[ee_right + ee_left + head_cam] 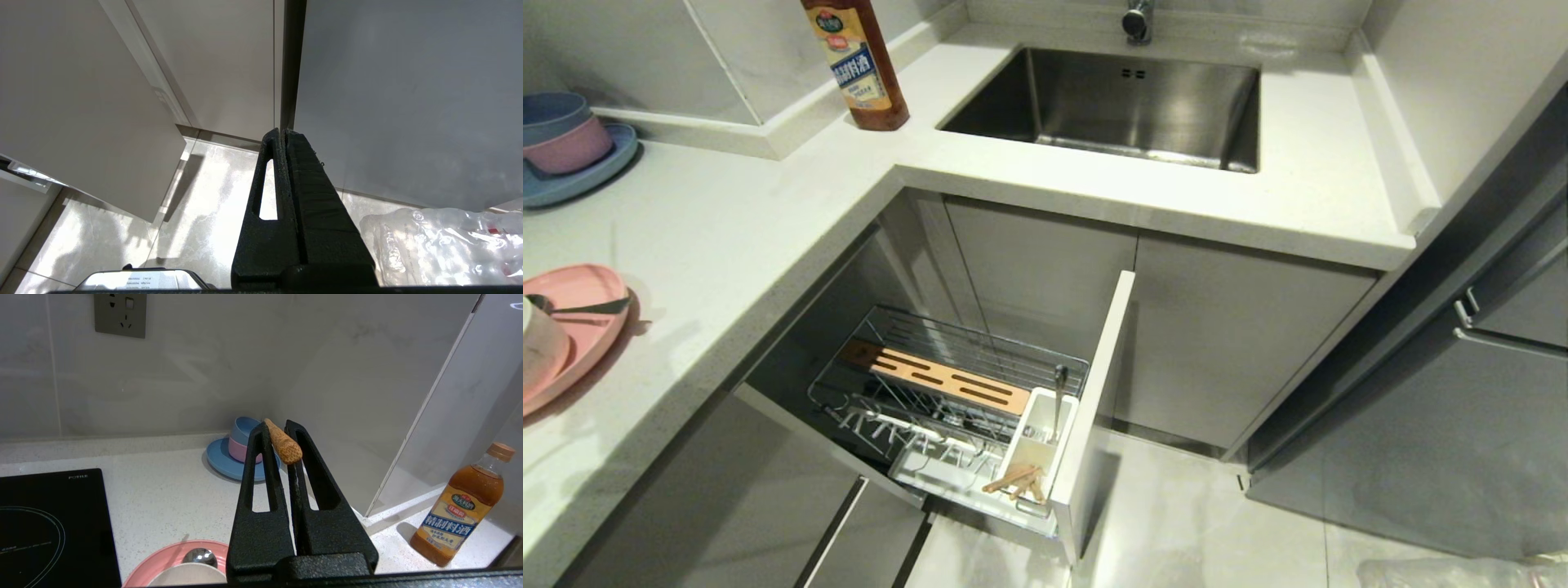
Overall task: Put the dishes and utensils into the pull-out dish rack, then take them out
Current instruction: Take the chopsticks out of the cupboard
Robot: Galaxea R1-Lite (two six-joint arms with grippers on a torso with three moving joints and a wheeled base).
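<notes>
In the left wrist view my left gripper (276, 425) hangs over the counter, shut on a light-wood chopstick (284, 446) whose thick end sticks out between the fingertips. Below it lie the pink plate (163, 559), the cream bowl (184, 575) and a metal spoon (199, 556). The head view shows the same plate (580, 327) at the far left; neither gripper shows there. The pull-out dish rack (956, 392) stands open, with wooden sticks (1013, 480) in its white utensil cup (1037, 437) and a metal handle (1058, 400) upright in it. My right gripper (282, 131) is shut and empty above the floor.
A blue plate with blue and pink bowls (235, 457) sits by the back wall. A brown bottle (862, 65) stands next to the sink (1111, 106). A black hob (45, 526) lies on the counter. A clear plastic bag (441, 241) is on the floor.
</notes>
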